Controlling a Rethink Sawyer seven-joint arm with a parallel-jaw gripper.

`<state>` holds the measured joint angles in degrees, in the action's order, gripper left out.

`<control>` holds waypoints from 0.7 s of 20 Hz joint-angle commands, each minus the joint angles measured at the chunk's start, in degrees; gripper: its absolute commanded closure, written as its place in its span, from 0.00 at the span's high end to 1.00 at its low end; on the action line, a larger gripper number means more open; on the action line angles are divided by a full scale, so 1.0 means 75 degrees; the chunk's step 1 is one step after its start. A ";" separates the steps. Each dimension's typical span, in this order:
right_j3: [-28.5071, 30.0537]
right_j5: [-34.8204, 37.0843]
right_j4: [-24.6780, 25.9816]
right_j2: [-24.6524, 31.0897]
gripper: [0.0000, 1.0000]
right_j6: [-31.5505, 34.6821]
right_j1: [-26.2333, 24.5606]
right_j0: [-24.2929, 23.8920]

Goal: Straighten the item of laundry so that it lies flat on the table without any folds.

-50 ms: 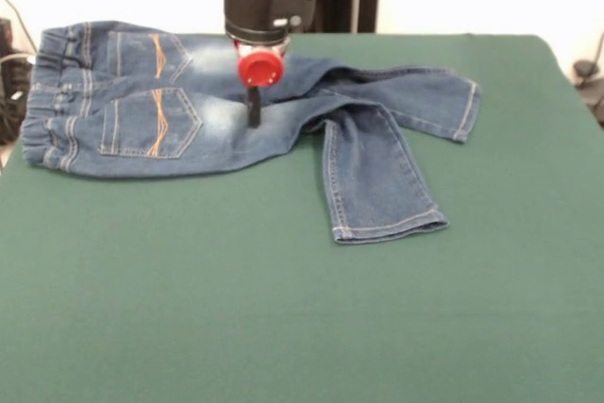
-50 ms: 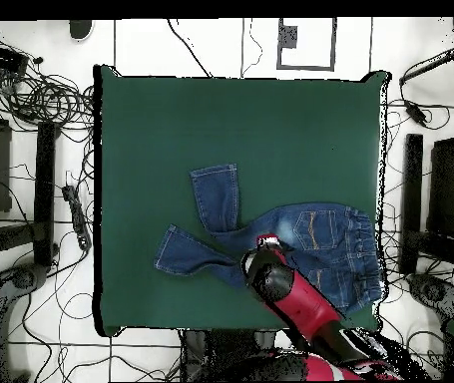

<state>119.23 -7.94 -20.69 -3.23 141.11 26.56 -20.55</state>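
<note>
Green table (image 1: 283, 327) with jeans (image 1: 151, 120) near its robot-side edge, long axis along that edge, pockets up, one leg bent toward the camera in the front view. Gripper (image 1: 253, 109) sits low over the crotch, bent leg (image 1: 373, 181) just beside it; fingers are on or just above the denim, how far open unclear, grasp unclear.

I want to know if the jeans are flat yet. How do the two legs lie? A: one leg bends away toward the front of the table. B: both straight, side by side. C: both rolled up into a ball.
A: one leg of the jeans kinks at the knee and points toward the table's front edge, while the other runs sideways.
</note>
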 commanded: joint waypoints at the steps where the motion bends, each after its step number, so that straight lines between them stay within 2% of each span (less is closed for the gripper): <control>1: -0.0072 0.0436 -0.1951 0.0674 1.00 0.2847 0.0089 0.0791; 3: -0.0200 0.0646 -0.2351 0.0602 1.00 0.2884 0.0180 0.1065; 7: -0.0340 0.1037 -0.2718 0.0509 1.00 0.2634 0.0455 0.1355; 11: -0.0513 0.1828 -0.3020 -0.0092 1.00 0.2335 0.0602 0.1885; 13: -0.0446 0.1979 -0.2990 -0.0026 1.00 0.2250 0.0749 0.1796; 14: -0.0336 0.2115 -0.3125 0.0185 1.00 0.2489 0.0927 0.1688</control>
<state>119.22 -3.94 -37.62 -4.66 144.87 30.60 -10.25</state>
